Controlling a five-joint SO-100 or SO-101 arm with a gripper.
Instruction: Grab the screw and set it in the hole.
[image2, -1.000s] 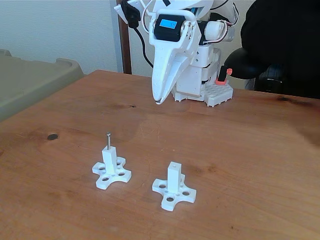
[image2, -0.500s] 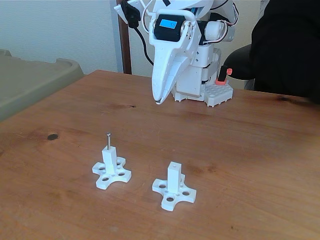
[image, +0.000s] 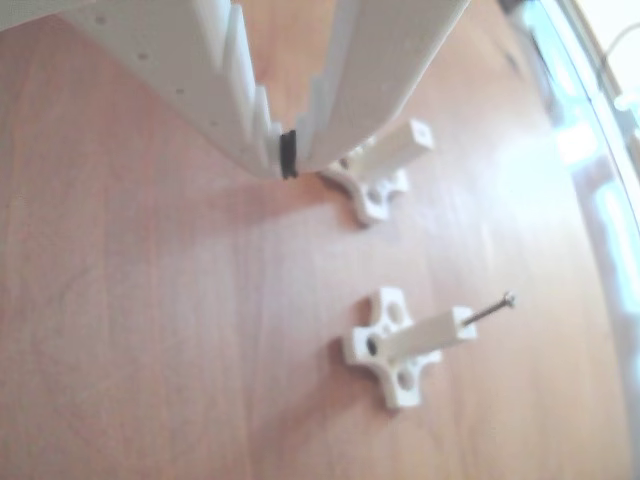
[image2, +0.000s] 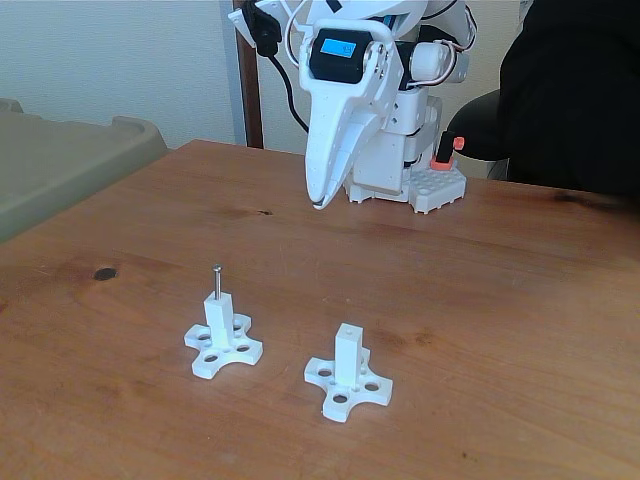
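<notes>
While hovering near the tabletop's far edge, gripper (image2: 317, 203) looked closed and empty. Screw (image2: 216, 280) stood upright in a white post (image2: 219, 318), well toward the near edge.

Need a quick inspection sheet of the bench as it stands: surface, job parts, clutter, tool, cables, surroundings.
Surface: brown wooden table, with a dark spot near its left edge in the fixed view.
Job's things: screw stands upright in the left fixture; right fixture has its hole empty.
Clutter: nothing seen.
Tool: tool shut, holding nothing, raised above the table behind the fixtures.
Cables: black cable hangs by the arm.
Surroundings: pale wall, olive-grey bin at left, person in dark clothing at right.
</notes>
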